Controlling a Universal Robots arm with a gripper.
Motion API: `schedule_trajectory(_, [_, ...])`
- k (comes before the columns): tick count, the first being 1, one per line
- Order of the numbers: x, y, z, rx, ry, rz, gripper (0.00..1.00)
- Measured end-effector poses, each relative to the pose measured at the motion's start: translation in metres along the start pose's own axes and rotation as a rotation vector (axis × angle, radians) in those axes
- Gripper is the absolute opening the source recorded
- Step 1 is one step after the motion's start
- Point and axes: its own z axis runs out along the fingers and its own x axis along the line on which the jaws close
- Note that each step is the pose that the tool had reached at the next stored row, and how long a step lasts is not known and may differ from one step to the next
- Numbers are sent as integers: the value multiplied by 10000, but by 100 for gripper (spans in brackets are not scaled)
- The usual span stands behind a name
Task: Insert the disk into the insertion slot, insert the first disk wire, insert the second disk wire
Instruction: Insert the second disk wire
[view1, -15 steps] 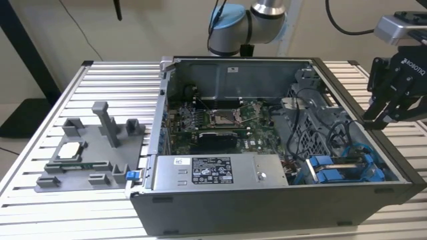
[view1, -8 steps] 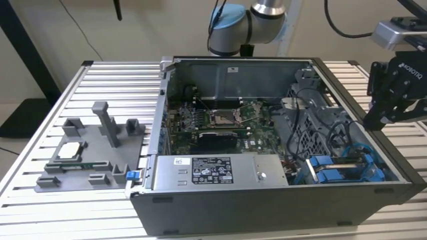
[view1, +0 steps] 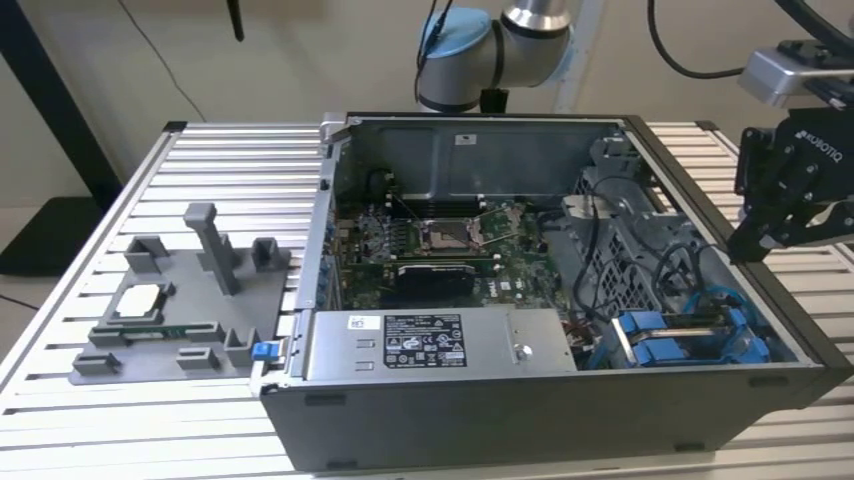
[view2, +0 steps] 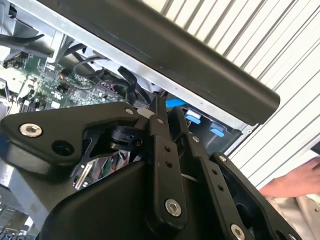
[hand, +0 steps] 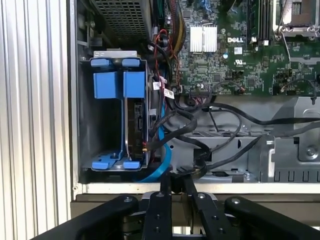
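The disk (hand: 135, 120) sits in the insertion slot (hand: 86, 115); the gripper (hand: 176, 179), fingers (hand: 166, 186) pressed together, hovers by cables (hand: 220, 107) likely demanding fine aim.

You see the open computer case (view1: 534, 425) resting on the slatted surface (view1: 134, 425). Inside the case lie the motherboard (view1: 400, 240) and the grey power supply (view1: 427, 345). Beside it, on the exterior view's left, stands a grey fixture (view1: 174, 320).

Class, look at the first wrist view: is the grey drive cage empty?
No, blue carrier frames sit inside the drive cage.
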Motion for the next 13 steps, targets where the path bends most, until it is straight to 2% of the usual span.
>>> schedule_trajectory(1, [0,0,0,3,0,0,0])
schedule_trajectory(9, [1,0,1,5,-5,0,0])
schedule_trajectory(13, [4,2,-36,4,-15,0,0])
